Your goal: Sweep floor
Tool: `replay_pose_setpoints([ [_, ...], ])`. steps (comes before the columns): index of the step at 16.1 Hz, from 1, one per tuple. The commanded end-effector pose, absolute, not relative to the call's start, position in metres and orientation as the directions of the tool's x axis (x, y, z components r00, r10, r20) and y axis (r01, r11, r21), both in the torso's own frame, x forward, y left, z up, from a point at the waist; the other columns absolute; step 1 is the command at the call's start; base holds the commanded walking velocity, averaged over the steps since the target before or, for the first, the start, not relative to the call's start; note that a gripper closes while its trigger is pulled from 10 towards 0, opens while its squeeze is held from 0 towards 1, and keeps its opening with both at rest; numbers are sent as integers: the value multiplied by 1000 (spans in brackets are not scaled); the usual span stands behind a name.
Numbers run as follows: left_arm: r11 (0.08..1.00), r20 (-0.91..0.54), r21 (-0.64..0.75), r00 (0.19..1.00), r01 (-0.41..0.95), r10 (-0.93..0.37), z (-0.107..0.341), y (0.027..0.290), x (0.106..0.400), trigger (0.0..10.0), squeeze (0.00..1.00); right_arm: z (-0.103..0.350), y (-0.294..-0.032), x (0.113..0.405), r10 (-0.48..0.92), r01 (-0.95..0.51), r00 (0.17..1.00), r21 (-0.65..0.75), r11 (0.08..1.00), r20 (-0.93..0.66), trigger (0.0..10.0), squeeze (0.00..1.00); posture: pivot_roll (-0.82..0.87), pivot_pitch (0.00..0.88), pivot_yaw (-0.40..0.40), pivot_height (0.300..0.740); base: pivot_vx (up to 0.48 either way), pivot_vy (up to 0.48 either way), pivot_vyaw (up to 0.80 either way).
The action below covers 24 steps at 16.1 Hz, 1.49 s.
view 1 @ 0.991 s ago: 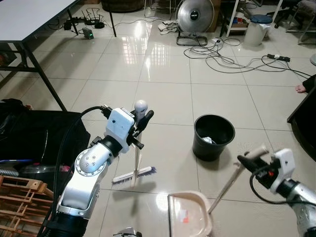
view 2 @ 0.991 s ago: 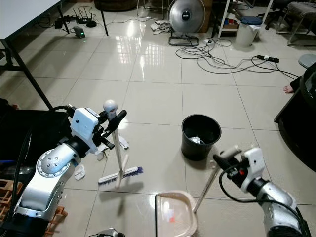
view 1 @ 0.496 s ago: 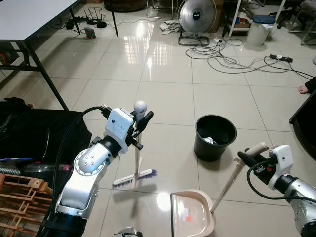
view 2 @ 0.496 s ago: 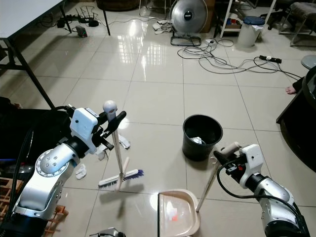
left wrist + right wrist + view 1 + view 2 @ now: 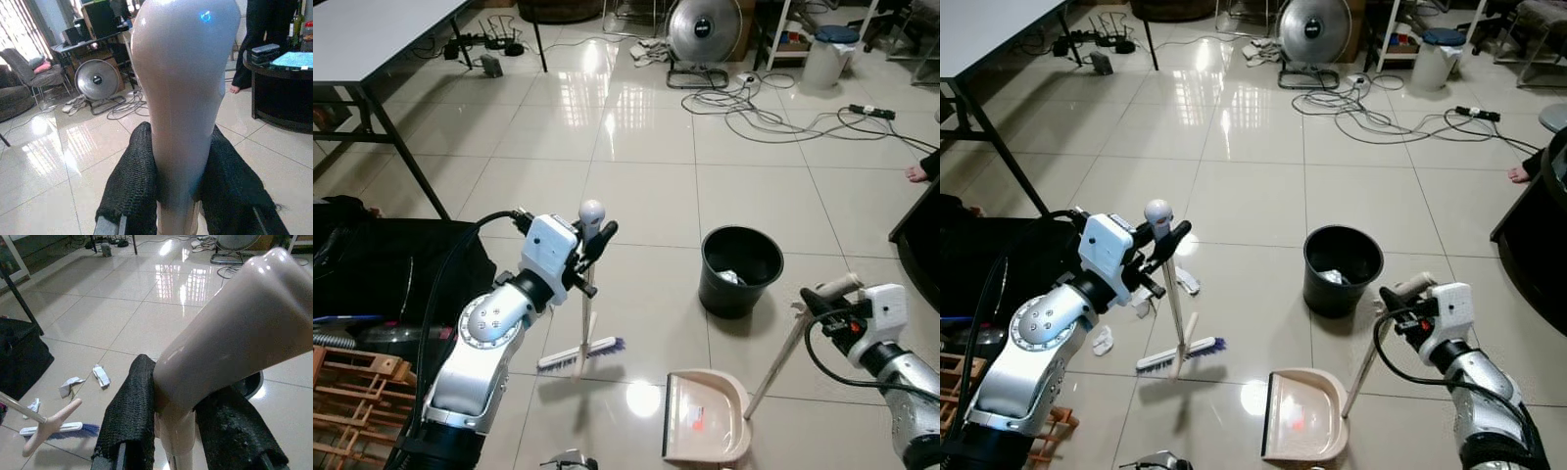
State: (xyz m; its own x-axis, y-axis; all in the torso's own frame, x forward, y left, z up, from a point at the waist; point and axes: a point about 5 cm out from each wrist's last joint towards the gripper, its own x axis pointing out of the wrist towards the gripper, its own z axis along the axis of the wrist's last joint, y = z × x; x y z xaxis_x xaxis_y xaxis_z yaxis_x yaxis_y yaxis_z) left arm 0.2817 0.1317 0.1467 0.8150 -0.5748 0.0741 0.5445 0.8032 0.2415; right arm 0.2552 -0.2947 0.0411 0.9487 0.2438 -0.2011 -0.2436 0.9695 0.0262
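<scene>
Dustpan (image 5: 707, 428) slid right — paper scraps (image 5: 1143, 295) beside broom (image 5: 1179, 352).

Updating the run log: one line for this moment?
left gripper: shut on broom | right gripper: shut on dustpan | paper scraps: unswept

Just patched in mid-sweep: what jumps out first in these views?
The left gripper stands out first: its fingers are shut on the handle of an upright broom, whose bristles hang just above the tiled floor. To the right, the right gripper holds the long handle of a beige dustpan lying flat on the floor in front of the robot. A black bucket sits just beyond the pan, and paper scraps lie left of the broom.
</scene>
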Motion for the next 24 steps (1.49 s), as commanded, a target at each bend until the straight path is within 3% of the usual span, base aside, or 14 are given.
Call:
replay_pose_setpoints([
  [1, 799, 113, 281, 808, 532, -578, 160, 133, 283, 10000, 0, 45, -295, 259, 218, -219, 962, 13, 976, -165, 10000, 0, 109, 66, 75, 740, 0, 0, 0],
  [4, 802, 115, 279, 811, 527, -573, 160, 134, 284, 10000, 0, 44, -293, 260, 209, -213, 963, -4, 977, -172, 10000, 0, 111, 67, 74, 740, 0, 0, 0],
  [7, 802, 112, 279, 812, 528, -573, 160, 134, 284, 10000, 0, 40, -297, 257, 161, -170, 969, -34, 985, -186, 10000, 949, 113, 67, 73, 740, 0, 0, 0],
  [8, 803, 112, 276, 812, 528, -573, 159, 133, 285, 10000, 0, 39, -298, 255, 151, -161, 971, -40, 986, -184, 10000, 1000, 113, 69, 75, 740, 0, 0, 0],
  [15, 799, 109, 262, 806, 541, -582, 155, 129, 285, 10000, 0, 29, -292, 242, 141, -147, 977, -29, 989, -160, 10000, 1000, 102, 62, 77, 740, 0, 0, 0],
  [18, 802, 115, 261, 808, 537, -578, 153, 127, 285, 10000, 0, 27, -278, 239, 119, -123, 988, -36, 992, -93, 10000, 1000, 95, 58, 64, 740, 0, 0, 0],
  [19, 803, 116, 262, 809, 535, -576, 153, 127, 285, 10000, 0, 27, -276, 239, 107, -109, 991, -30, 994, -81, 10000, 882, 95, 58, 64, 740, 0, 0, 0],
  [20, 806, 118, 259, 811, 532, -573, 153, 127, 284, 10000, 0, 27, -274, 239, 92, -94, 993, -27, 995, -68, 10000, 882, 92, 60, 59, 740, 0, 0, 0],
  [21, 812, 122, 250, 815, 527, -567, 152, 126, 284, 10000, 0, 25, -271, 235, 33, -32, 999, 16, 999, -34, 10000, 0, 83, 56, 55, 740, 0, 0, 0],
  [24, 806, 129, 234, 805, 543, -579, 152, 120, 285, 10000, 0, 14, -263, 229, 12, -11, 997, 15, 1000, -79, 10000, 0, 85, 57, 46, 740, 0, 0, 0],
])
